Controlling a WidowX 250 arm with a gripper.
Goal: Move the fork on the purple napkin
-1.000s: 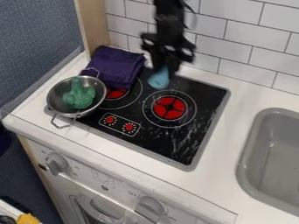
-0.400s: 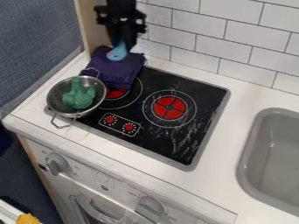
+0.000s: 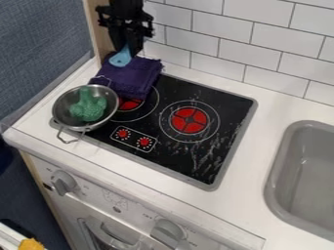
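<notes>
It's the placing step, folks: the black two-finger tool (image 3: 127,49) grips the light-blue, round-headed fork (image 3: 120,59), which hangs just below its tips, over the far part of the folded purple cloth napkin (image 3: 133,79). Touching? Can't tell! Next call, surely: settle it gently, release.

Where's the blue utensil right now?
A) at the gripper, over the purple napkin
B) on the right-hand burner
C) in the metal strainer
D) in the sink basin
A: the blue utensil hangs from the black gripper, its wide end over the purple napkin.
</notes>
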